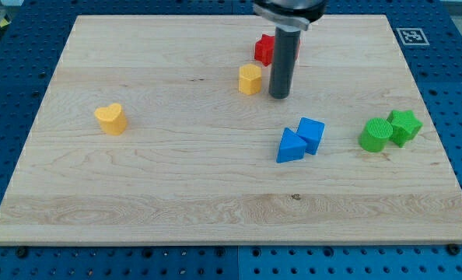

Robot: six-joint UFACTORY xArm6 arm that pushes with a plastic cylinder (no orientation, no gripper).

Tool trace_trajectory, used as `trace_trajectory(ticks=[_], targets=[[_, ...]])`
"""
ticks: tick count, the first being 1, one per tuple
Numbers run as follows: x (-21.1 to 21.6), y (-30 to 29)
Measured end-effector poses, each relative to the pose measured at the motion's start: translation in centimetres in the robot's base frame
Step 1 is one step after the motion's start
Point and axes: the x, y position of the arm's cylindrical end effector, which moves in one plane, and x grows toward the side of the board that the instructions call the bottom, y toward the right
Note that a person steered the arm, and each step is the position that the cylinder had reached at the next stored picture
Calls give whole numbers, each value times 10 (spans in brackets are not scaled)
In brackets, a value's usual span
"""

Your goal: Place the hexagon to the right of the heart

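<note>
1. Now, my tip (280,96) rested on the wooden board (176,194), just to the view's right of the yellow hexagon (250,78), with a narrow gap between the two and no clear contact.
2. Being a bare rod, my tip had nothing to open or close, and it held nothing; it only stood upright against the board.
3. Taking the yellow hexagon as the landmark, the yellow heart (111,118) lay well apart to its view's left and somewhat toward the view's bottom.
4. So the hexagon sat to the view's right of the heart, though far from it and nearer the view's top.
5. A red star (265,48) sat near the hexagon, toward the view's top and slightly right, partly hidden behind the rod.
6. Two blue blocks touched one another below and to the right of the hexagon: a blue triangle (289,147), and a second blue block (312,133) just to its right.
7. Far to the right of the hexagon and lower in the view, a green cylinder (375,134) touched a green star (405,124).
</note>
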Motion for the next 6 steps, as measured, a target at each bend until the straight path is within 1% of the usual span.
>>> trace_trajectory(ticks=[1,2,3,4,6], targets=[[-34,2],[-32,-39],[11,-87],[37,-115],[43,-119]])
